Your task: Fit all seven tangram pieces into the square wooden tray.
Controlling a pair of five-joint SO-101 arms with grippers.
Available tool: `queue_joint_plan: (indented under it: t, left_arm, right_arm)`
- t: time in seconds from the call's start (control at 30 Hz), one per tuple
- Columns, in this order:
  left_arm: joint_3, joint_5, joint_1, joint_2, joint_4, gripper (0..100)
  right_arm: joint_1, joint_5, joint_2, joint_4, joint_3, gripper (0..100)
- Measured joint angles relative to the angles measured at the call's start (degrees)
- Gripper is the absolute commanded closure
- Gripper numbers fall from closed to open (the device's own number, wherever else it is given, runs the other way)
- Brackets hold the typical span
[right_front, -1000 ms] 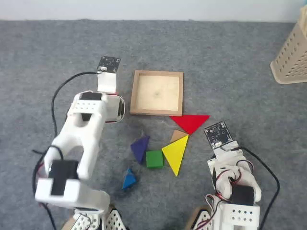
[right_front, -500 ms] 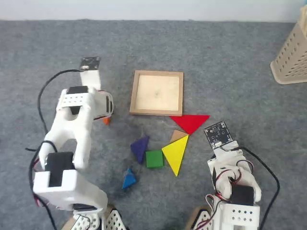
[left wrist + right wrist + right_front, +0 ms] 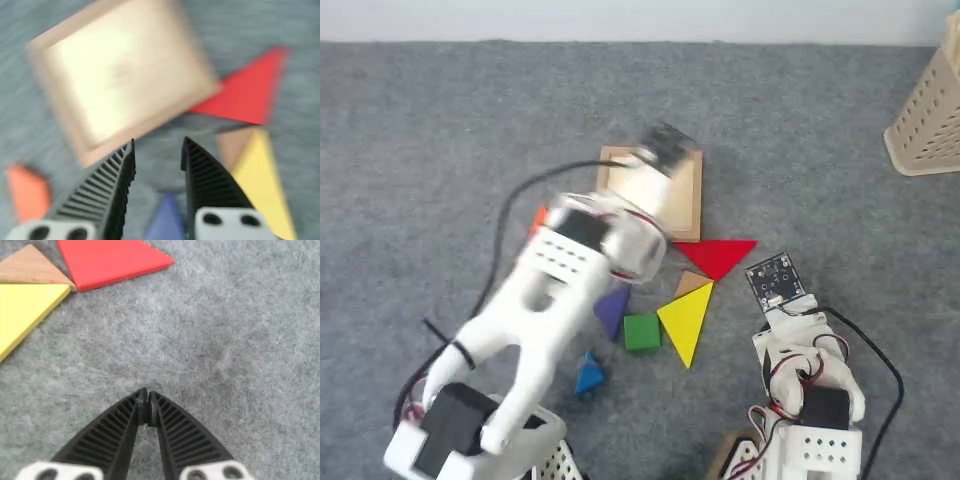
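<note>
The square wooden tray (image 3: 684, 196) (image 3: 115, 75) lies empty at the back of the carpet, partly hidden by my left arm (image 3: 575, 270). My left gripper (image 3: 157, 145) hangs open and empty over the tray's near edge. An orange piece (image 3: 538, 217) (image 3: 27, 192) lies left of the tray. In front of the tray are a red triangle (image 3: 717, 254) (image 3: 245, 95) (image 3: 107, 260), a wood-coloured triangle (image 3: 692, 283) (image 3: 30, 270), a yellow triangle (image 3: 688, 318) (image 3: 25, 310), a green square (image 3: 641, 331), a purple piece (image 3: 612, 308) and a small blue triangle (image 3: 588, 373). My right gripper (image 3: 148, 396) is shut on nothing, low over bare carpet, right of the red triangle.
A beige perforated basket (image 3: 930, 100) stands at the back right corner. Black cables trail beside the left arm (image 3: 510, 220) and around the right arm's base (image 3: 880, 360). Grey carpet spreads open to the far left and right of the pieces.
My left arm has swung from the tray's left side to the right, over the tray's near edge. The orange piece now lies uncovered on the carpet. The right arm has kept still.
</note>
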State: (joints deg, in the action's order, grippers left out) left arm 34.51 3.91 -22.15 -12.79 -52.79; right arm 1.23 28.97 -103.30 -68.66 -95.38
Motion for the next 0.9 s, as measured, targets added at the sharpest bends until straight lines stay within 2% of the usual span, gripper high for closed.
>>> queue_joint_plan:
  t: [0.23,0.37,0.6,0.9]
  left_arm:
    - [-1.2,0.0,-2.0,10.8,-6.9,82]
    - [1.4,0.1,-1.0,11.5,-10.7,83]
    - [3.1,3.4,-0.4,11.5,-10.9,83]
    - [4.0,3.9,5.1,11.5,-11.1,86]
  right_arm:
    - [0.0,0.0,0.0,0.0,0.0,99.2]
    - [0.0,0.0,0.0,0.0,0.0,99.2]
    - [0.0,0.0,0.0,0.0,0.0,99.2]
    - [0.0,0.0,0.0,0.0,0.0,99.2]
